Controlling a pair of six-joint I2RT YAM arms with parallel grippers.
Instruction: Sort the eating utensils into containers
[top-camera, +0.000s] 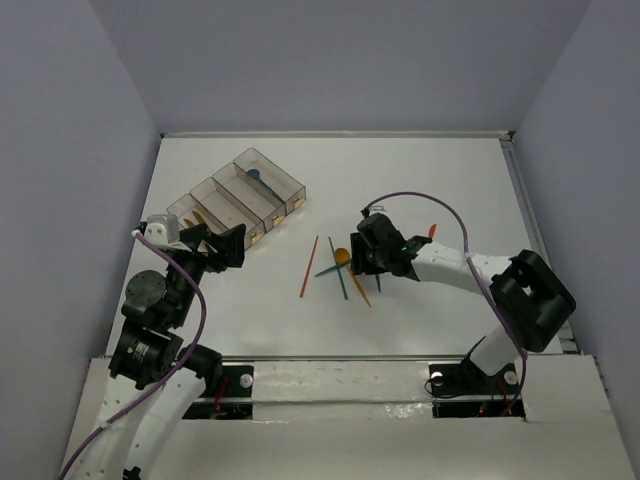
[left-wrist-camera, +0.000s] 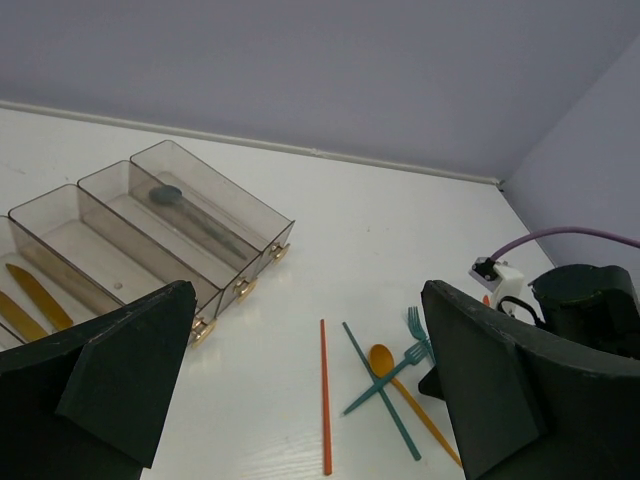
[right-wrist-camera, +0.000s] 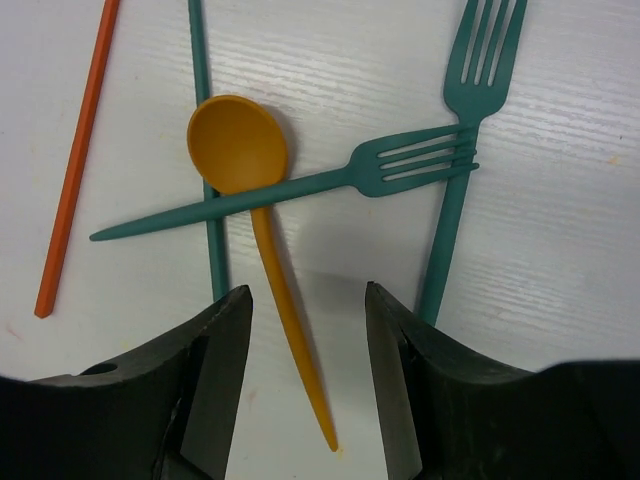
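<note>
The bins (top-camera: 290, 182) near the far left corner hold few pieces (left-wrist-camera: 165, 195); spoon (right-wrist-camera: 240, 150), forks (right-wrist-camera: 420, 165), sticks (right-wrist-camera: 75, 170) wait mid-table under parted right gripper (right-wrist-camera: 305, 330); left gripper (left-wrist-camera: 305, 330) parted too

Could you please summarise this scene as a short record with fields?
containers: four joined clear bins
already binned: dark spoon in far bin; yellow knives nearer
loose pile: orange spoon, two teal forks, orange stick, teal stick
right end effector: open, over the orange spoon's handle
left end effector: open, empty
</note>
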